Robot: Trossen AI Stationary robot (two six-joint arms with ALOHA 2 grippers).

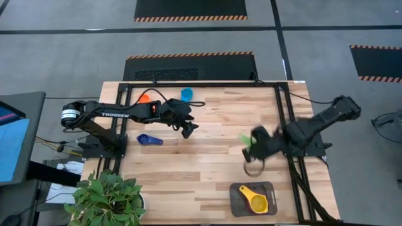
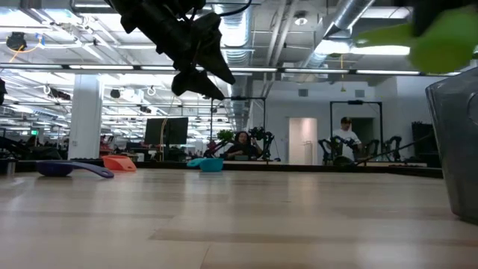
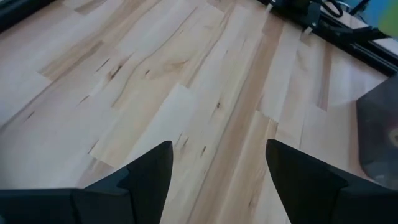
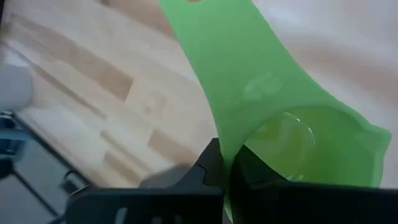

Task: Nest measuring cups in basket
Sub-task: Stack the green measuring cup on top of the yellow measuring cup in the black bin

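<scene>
Right pincer (image 4: 225, 163) clamps apparently green cup (image 4: 273, 99).

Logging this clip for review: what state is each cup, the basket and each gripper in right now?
Green cup: lifted, pinched in the right gripper.
Yellow cup: lying in the basket.
Dark blue cup: loose on the table.
Light blue cup: loose on the table.
Orange cup: loose on the table.
Left gripper: open, empty, above the table.

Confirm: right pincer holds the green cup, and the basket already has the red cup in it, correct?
Not quite. The cup in the basket is the yellow cup, not red, as the high view shows. The rest stands: the right pincer is shut on the green cup.
</scene>
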